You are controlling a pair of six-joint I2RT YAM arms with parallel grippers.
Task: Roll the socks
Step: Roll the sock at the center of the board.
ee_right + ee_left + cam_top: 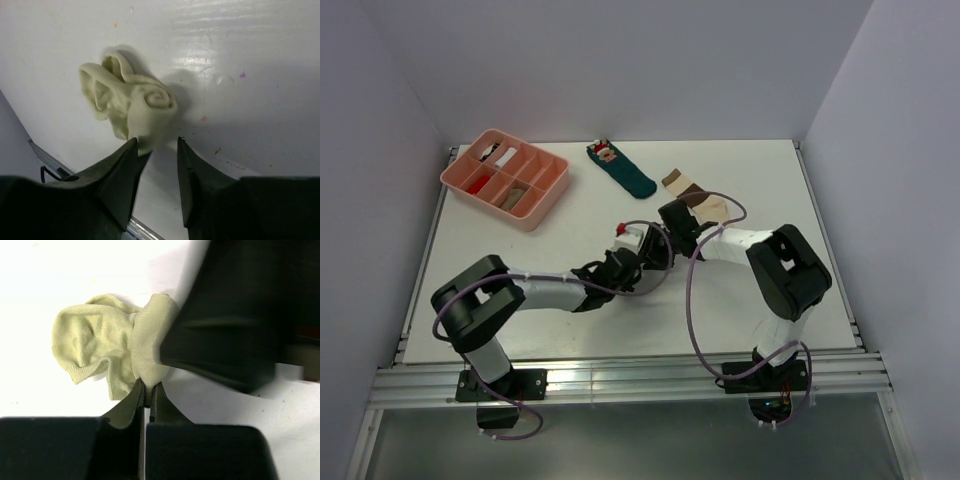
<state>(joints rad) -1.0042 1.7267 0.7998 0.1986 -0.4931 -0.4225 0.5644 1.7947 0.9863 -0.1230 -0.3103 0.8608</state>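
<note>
While your left gripper [149, 386] pinched the tan sock [95, 350] (mostly rolled), your right gripper [156, 141] gaped empty | striped sock [698, 196] lay unrolled

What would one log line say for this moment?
left gripper: shut on tan sock | right gripper: open beside it | banded sock: lying flat, apart

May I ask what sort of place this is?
Probably a robot test cell: a white table boxed in by blank panels, two arms bolted to an aluminium rail, a pink divided tray.
</note>
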